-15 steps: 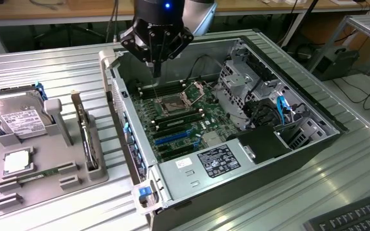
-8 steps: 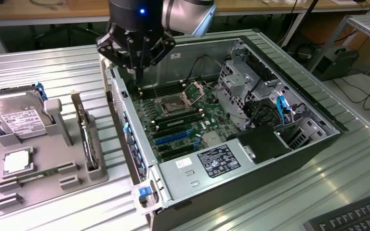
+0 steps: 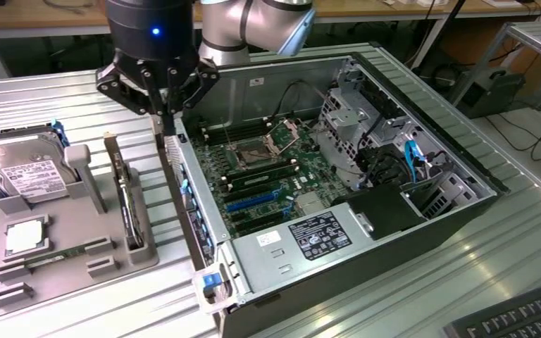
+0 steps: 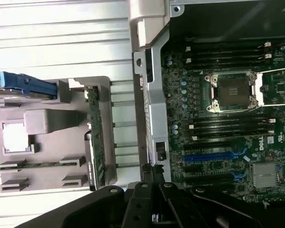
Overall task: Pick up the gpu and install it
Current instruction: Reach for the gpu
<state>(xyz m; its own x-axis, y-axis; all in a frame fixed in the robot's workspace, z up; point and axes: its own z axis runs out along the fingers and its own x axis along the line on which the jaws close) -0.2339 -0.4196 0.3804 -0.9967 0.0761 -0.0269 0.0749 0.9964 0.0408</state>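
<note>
Exterior view, gripper (image 3: 164,127) closed, gpu (image 3: 127,201) in holder (image 3: 64,243)

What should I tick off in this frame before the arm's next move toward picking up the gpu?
1. gpu standing on edge in its slot of the grey tray: ok.
2. pincer open for a grasp: not ok, it is shut with nothing in it.
3. pincer above the gpu: not ok, it hangs between the tray and the case, beside the case wall.
4. Case open, motherboard exposed: ok.
5. blue slots free of cards: ok.
6. hard drive apart from the gpu: ok, it sits at the tray's far side.
</note>
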